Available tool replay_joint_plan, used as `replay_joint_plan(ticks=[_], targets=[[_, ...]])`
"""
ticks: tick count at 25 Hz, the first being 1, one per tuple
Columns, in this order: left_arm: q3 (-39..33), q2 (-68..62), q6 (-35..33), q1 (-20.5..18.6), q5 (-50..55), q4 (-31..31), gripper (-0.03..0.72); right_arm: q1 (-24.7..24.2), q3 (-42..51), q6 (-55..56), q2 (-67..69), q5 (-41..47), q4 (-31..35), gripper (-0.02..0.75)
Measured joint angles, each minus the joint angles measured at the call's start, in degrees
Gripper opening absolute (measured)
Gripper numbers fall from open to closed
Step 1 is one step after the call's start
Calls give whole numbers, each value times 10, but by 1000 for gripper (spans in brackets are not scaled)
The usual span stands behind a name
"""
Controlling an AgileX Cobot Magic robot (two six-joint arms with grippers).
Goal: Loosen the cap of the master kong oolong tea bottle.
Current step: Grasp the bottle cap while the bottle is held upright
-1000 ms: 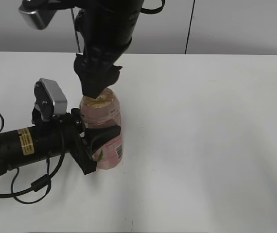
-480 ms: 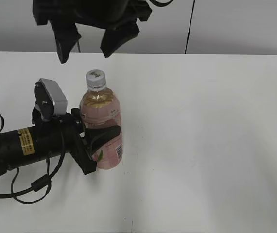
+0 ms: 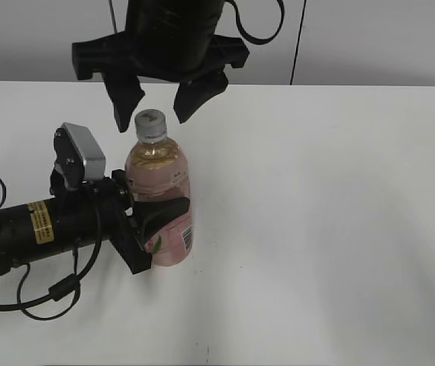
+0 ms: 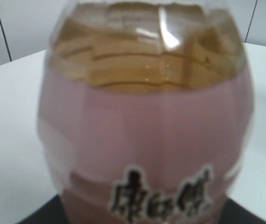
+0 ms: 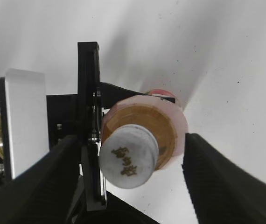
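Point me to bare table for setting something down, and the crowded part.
Free: table right of the bottle, also the front strip. Crowded: left side, where left gripper clamps the bottle, and above the cap, between right gripper fingers.

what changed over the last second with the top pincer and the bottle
A second ago the right pincer was shut on the cap. It let go, opened wide and rose clear, then came back down, so its fingers now flank the cap without touching it. The left pincer stayed clamped on the master kong oolong tea bottle, which kept its spot, upright.
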State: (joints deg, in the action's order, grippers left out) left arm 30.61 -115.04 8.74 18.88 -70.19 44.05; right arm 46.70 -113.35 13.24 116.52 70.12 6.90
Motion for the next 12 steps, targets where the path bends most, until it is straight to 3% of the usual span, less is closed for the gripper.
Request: replay_joint_plan(ticks=[3,9,12], targets=[[0,0,0,0,0,0,276,0,0,0,0,0,-2,484],[0,0,0,0,0,0,276,0,0,1,0,0,-2,305],[0,0,0,0,0,-1,276,0,0,-4,0,0,0,279]])
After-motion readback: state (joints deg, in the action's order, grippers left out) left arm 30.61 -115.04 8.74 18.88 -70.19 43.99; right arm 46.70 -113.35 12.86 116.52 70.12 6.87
